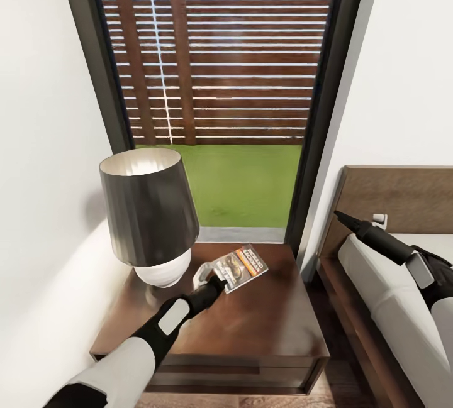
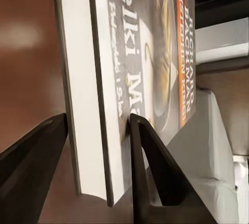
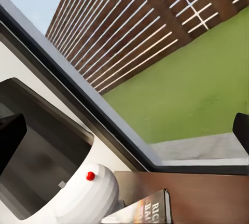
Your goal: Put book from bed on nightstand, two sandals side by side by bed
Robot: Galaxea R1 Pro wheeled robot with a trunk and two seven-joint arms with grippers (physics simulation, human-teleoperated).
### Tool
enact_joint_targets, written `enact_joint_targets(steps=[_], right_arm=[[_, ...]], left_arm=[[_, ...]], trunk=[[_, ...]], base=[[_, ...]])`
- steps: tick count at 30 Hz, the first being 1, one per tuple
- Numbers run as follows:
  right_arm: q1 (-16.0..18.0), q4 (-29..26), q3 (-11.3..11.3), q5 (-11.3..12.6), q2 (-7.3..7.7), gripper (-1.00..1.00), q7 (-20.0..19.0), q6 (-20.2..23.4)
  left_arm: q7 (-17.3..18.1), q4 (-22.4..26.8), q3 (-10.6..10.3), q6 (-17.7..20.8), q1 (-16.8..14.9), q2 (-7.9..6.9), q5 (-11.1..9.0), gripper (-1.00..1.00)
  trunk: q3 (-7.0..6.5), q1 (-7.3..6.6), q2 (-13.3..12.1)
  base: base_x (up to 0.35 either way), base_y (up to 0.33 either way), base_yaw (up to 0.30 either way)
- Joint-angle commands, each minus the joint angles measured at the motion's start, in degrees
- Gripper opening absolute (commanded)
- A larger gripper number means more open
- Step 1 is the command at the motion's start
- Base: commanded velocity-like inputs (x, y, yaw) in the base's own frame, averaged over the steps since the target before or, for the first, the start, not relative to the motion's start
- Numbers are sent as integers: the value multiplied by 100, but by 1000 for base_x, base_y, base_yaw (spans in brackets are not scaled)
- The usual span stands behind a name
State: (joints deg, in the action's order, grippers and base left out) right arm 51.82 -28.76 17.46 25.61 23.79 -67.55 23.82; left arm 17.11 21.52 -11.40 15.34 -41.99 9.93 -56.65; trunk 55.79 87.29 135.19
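The book (image 1: pixel 241 266), dark with orange lettering, sits tilted over the back of the nightstand (image 1: pixel 264 326), just right of the lamp. My left gripper (image 1: pixel 209 282) is shut on its near edge. In the left wrist view both fingers (image 2: pixel 150 167) clamp the book (image 2: pixel 124 53) by its cover and page block, with the glossy nightstand top (image 2: pixel 26 53) behind; I cannot tell if the book touches it. My right gripper (image 1: pixel 341 214) hangs open over the bed (image 1: pixel 390 307), near the headboard. The sandals are out of view.
A table lamp (image 1: pixel 148 207) with a dark shade and white base takes the nightstand's back left corner. The tall black-framed window (image 1: pixel 220 81) is right behind it, white wall to the left. The right wrist view catches the lamp base (image 3: pixel 88 198) and the book (image 3: pixel 150 208).
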Motion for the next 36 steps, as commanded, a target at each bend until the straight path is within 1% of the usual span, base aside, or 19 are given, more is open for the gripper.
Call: enact_joint_targets(steps=[1,6,9,10,11,14,15,16,17,20,25,36], right_arm=[[3,2,7,23,-3,100,-13,52],[3,6,8,23,-19,100,-13,52],[3,8,5,23,-22,100,-13,52],[3,9,4,23,-23,100,-13,52],[3,9,4,23,-23,100,-13,52],[3,9,3,23,-23,100,-13,52],[3,9,3,23,-23,100,-13,52],[3,9,3,23,-23,100,-13,52],[3,9,3,23,-23,100,-13,52],[3,10,4,23,-23,100,-13,52],[3,10,3,23,-23,100,-13,52],[3,9,3,23,-23,100,-13,43]], left_arm=[[-50,51,-27,31,-2,-2,-29,-100],[-248,277,-28,91,-2,7,-34,-100],[-437,309,-28,99,-2,7,-45,-100],[-528,312,-28,101,-2,7,-80,-100],[-632,314,-29,103,-2,7,-158,-100],[-910,317,-33,103,-2,7,-550,-100],[-942,317,-34,104,-2,7,-607,-100],[-1022,317,-39,106,-2,7,-749,-100],[-1042,317,-40,108,-2,7,-785,-100],[-1068,323,-41,109,-2,7,-831,-100],[-1076,319,-46,110,-2,7,-851,-100],[-1069,318,-46,118,-2,7,-856,-100]], trunk=[[6,-1,2],[6,-1,2],[6,-1,2],[6,-1,2],[6,-1,2],[6,-1,2],[6,-1,2],[6,-1,2],[6,-1,2],[6,-1,2],[6,-1,2],[203,241,443]], base=[[0,0,0],[0,0,0],[0,0,0],[0,0,0],[0,0,0],[0,0,0],[0,0,0],[0,0,0],[0,0,0],[0,0,0],[0,0,0],[0,0,0]])
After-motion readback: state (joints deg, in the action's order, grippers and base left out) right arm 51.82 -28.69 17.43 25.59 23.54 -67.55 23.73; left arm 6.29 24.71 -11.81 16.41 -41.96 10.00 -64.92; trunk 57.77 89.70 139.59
